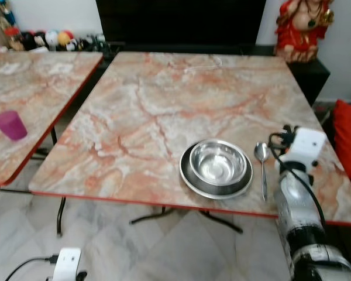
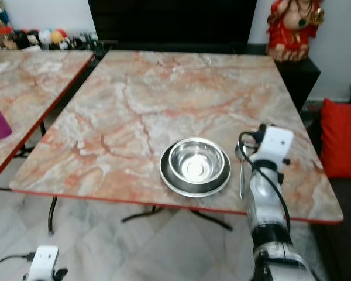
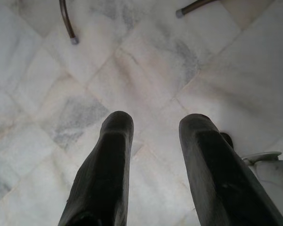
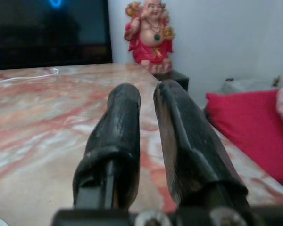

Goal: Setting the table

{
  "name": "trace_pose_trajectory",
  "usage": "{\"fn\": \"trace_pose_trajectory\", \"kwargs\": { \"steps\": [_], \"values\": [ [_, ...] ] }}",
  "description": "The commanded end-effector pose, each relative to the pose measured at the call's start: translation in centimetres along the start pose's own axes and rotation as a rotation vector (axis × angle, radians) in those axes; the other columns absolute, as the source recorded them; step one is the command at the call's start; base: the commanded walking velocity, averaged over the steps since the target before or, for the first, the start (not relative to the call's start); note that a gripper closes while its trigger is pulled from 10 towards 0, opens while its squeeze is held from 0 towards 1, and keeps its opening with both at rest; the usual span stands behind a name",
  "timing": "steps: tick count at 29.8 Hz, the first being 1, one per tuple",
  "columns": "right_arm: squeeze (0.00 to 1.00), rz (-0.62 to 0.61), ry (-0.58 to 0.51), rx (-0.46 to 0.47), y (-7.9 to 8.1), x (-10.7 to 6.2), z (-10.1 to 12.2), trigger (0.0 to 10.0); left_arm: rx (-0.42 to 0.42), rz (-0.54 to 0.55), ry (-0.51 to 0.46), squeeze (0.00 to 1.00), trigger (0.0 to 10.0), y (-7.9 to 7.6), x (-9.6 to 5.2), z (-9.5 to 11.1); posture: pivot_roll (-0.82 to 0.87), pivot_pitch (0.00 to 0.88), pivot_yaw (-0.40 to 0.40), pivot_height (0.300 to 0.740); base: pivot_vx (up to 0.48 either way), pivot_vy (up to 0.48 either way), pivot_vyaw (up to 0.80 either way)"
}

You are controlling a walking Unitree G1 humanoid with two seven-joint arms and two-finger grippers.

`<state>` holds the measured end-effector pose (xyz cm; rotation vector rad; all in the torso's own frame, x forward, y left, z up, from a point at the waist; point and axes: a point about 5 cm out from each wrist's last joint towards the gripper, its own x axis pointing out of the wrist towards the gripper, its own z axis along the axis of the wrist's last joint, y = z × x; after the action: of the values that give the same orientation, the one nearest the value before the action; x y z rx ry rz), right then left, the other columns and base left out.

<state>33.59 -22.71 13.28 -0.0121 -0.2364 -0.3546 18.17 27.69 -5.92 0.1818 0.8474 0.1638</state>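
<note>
A steel bowl sits inside a steel plate near the front right of the marble table. Just right of the plate lies a steel spoon, handle toward the table's front edge. My right arm's white wrist hovers over the table right of the spoon. Seen in the right wrist view, my right gripper points across the table with its fingers a little apart and nothing between them. My left gripper hangs open over the floor.
A second marble table on the left carries a purple cup. A red figurine stands past the far right corner, and a red cushion lies to the right. The table's legs stand on the tiled floor.
</note>
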Motion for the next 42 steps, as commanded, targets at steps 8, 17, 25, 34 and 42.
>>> {"fn": "trace_pose_trajectory", "kwargs": {
  "steps": [8,17,25,34,42],
  "values": [
    [0.00,-0.073,-0.031,-0.058,-3.4,-2.5,-0.1,10.0,0.007,0.012,0.024,0.00,10.0,0.6,-0.2,-0.7,0.07,0.014,0.002,0.740,0.000,0.000,0.00],
    [0.00,-0.082,-0.027,-0.024,-2.7,-3.6,0.0,10.0,0.038,0.014,0.036,0.00,10.0,0.9,-0.3,-0.7,0.08,0.000,0.010,0.740,0.000,0.160,0.00],
    [0.00,-0.067,-0.046,0.012,-2.0,-3.5,0.6,10.0,0.041,0.017,0.039,0.00,10.0,0.9,-0.3,-0.8,0.08,0.000,0.009,0.740,0.000,0.480,0.00],
    [0.00,-0.080,-0.060,0.032,-2.1,-3.4,1.2,10.0,0.044,0.012,0.037,0.00,10.0,0.8,-0.3,-0.8,0.09,0.000,0.003,0.740,0.000,0.480,0.00],
    [0.00,-0.053,-0.063,0.027,-1.6,-3.2,1.5,10.0,0.039,0.011,0.035,0.00,10.0,0.7,-0.3,-0.8,0.08,0.000,-0.004,0.740,0.000,0.480,0.00]
  ]
}}
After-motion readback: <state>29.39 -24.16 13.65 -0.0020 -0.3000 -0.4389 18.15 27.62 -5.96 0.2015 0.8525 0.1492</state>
